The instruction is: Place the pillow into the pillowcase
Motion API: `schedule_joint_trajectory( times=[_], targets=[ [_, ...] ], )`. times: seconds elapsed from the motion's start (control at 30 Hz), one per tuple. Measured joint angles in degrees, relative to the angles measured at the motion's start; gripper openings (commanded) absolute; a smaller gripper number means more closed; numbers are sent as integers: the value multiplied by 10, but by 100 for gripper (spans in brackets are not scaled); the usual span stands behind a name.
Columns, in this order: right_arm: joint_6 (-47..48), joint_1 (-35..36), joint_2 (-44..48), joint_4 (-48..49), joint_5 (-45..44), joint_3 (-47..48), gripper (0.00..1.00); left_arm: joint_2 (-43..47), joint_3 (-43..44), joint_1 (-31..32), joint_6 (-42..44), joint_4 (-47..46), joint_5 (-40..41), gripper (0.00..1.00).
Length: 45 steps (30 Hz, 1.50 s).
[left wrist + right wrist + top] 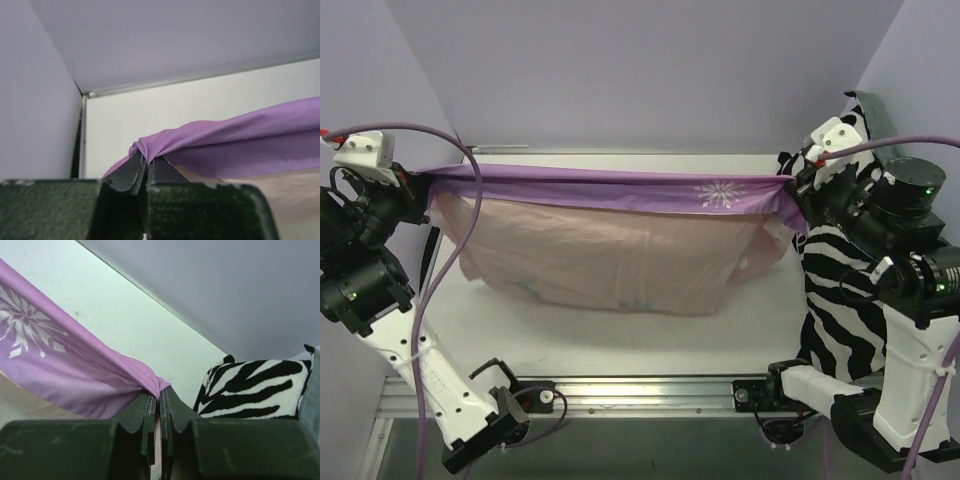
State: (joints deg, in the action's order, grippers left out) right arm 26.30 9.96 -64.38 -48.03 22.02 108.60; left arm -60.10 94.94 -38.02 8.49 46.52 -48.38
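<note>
Stretching the thin purple fabric pillowcase (610, 190) taut, left gripper (146, 165) and right gripper (159, 397) each clench a top corner, probably so the pillow, unseen, perhaps inside the plump pink sag, settles.

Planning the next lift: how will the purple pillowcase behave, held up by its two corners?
Likely floppy: the pillowcase sags into a pouch below its taut top edge. Probably thin and light: it bunches small at the left pincer and right pincer.
</note>
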Motion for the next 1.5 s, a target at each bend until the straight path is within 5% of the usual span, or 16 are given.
schedule_joint_trajectory(
  times=[0.2,0.4,0.43,0.47,0.53,0.6,0.7,0.8,0.93,1.03,1.2,1.37,1.5],
  targets=[
    [-13,-5,-10,-9,-12,-41,0,-3,-12,45,-28,-87,39,0],
    [-43,3,-258,-2,-32,-44,1,-184,-67,200,42,-145,195,0],
    [-52,3,-324,-3,-41,-13,26,-236,-58,214,48,-154,219,3],
    [-61,3,-389,-3,-54,30,42,-296,-35,227,54,-149,245,33],
    [-75,3,-517,-10,-89,136,74,-436,78,240,63,-118,300,60],
    [-83,-1,-619,-22,-118,242,80,-563,218,240,66,-83,342,97],
    [-90,-16,-642,-44,-135,236,79,-673,384,235,67,-5,367,98],
    [-103,-47,-558,-61,-117,103,71,-639,363,235,75,49,343,97],
    [-120,-81,-418,-89,-42,-55,58,-506,201,280,101,59,293,95],
    [-133,-71,-354,-97,32,-130,43,-416,69,382,117,52,264,87],
    [-178,-44,-386,-63,108,-213,24,-399,-84,526,120,37,233,73],
    [-252,-44,-441,21,117,-238,18,-408,-197,498,143,33,260,60],
    [-312,-35,-453,96,108,-235,24,-402,-224,445,181,35,266,65]
  ],
)
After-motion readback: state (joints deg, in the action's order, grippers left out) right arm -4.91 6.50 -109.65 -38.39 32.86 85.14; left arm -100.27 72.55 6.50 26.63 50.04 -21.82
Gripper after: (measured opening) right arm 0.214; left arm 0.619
